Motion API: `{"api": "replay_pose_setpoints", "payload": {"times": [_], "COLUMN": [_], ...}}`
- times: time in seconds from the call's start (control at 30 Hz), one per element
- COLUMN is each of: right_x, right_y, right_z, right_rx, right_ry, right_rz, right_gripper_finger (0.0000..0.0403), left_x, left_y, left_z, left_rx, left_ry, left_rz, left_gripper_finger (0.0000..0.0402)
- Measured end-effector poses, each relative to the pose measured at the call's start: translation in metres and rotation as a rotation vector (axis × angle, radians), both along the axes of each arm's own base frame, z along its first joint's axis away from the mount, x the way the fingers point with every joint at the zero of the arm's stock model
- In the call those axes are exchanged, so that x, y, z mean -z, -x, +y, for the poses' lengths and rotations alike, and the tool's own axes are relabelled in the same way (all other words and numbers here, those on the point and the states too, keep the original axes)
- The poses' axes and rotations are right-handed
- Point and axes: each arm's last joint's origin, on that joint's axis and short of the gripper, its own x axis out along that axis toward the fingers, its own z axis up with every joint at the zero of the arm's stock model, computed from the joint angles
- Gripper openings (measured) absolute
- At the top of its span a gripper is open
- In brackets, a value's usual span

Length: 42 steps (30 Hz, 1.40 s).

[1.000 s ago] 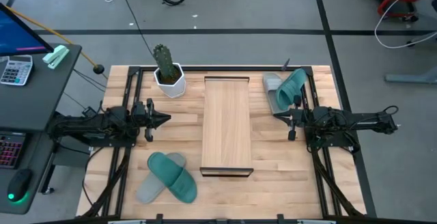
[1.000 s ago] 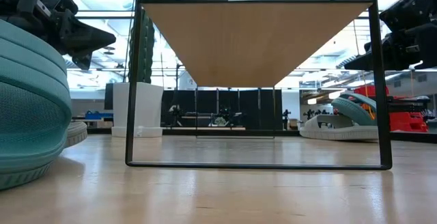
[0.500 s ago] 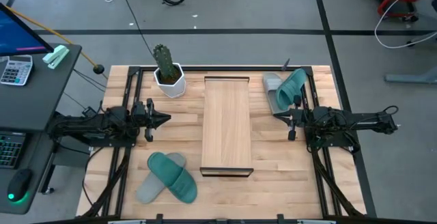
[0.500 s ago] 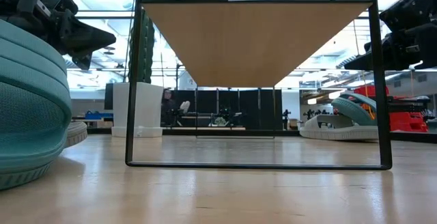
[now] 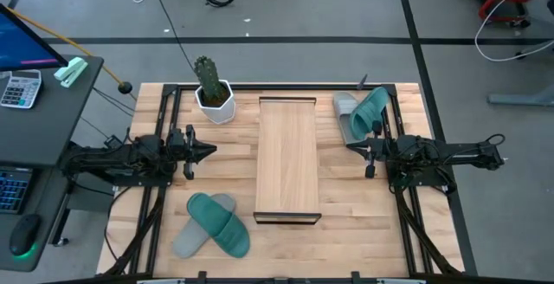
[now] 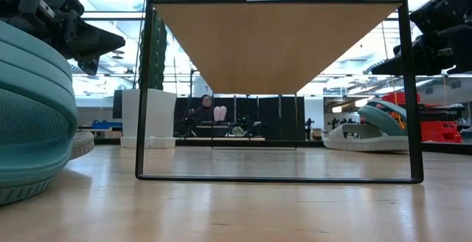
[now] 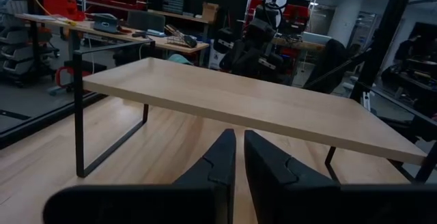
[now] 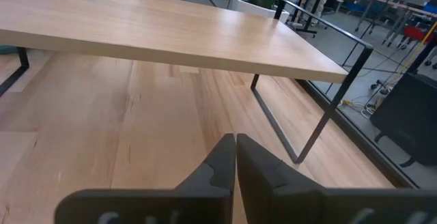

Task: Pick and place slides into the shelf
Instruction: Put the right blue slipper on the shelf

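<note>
The shelf (image 5: 288, 158) is a long light-wood board on dark rails, standing mid-table; its top is bare. A teal slide (image 5: 218, 222) lies across a grey slide (image 5: 197, 229) near the table's near-left corner. Another teal slide (image 5: 370, 111) leans on a grey slide (image 5: 345, 107) at the far right. My left gripper (image 5: 210, 151) hovers left of the shelf, shut, holding nothing. My right gripper (image 5: 351, 145) hovers right of the shelf, shut, also holding nothing. In the wrist views each shut gripper (image 7: 239, 157) (image 8: 235, 156) points at the shelf's long side.
A potted cactus in a white pot (image 5: 213, 93) stands at the far left, beside the shelf's far end. Dark rails (image 5: 158, 145) run along both table sides. A desk with a calculator (image 5: 19, 87) stands left of the table. A person sits far off in the room (image 6: 206, 111).
Both arms have kept still. Only a person in the room far behind the table has moved, toward the right in the low view.
</note>
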Motion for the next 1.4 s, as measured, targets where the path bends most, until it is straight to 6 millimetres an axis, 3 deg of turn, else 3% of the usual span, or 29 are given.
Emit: {"api": "replay_pose_setpoints", "payload": {"times": [0.13,0.23,0.4,0.57,0.67,1.4], "right_x": [-0.0001,-0.0001,-0.0003,-0.0022,-0.0021,-0.0058], "right_y": [-0.0001,-0.0001,-0.0001,-0.0006,-0.0006,-0.0007], "right_z": [0.0000,0.0000,0.0000,0.0000,-0.0003,-0.0023], "right_rx": [0.002,0.027,0.110,0.218,0.262,0.346], "right_ry": [-0.009,-0.114,-0.452,-0.932,-1.104,-1.310], "right_rz": [-0.004,-0.033,-0.128,-0.277,-0.324,-0.465], "right_gripper_finger": [0.0023,0.0023,0.0023,0.0023,0.0023,0.0023], "left_x": [-0.0001,-0.0002,-0.0007,-0.0010,-0.0010,-0.0010], "left_y": [0.0000,0.0000,0.0001,0.0001,0.0001,0.0001], "left_z": [0.0000,0.0000,0.0001,0.0000,0.0000,0.0000], "left_rx": [0.000,0.000,0.004,0.015,0.018,0.024], "left_ry": [0.000,0.015,0.150,0.329,0.400,0.509], "left_rz": [-0.001,-0.004,-0.031,-0.061,-0.073,-0.089], "left_gripper_finger": [0.0034,0.0029,0.0029,0.0031,0.0028,0.0032]}}
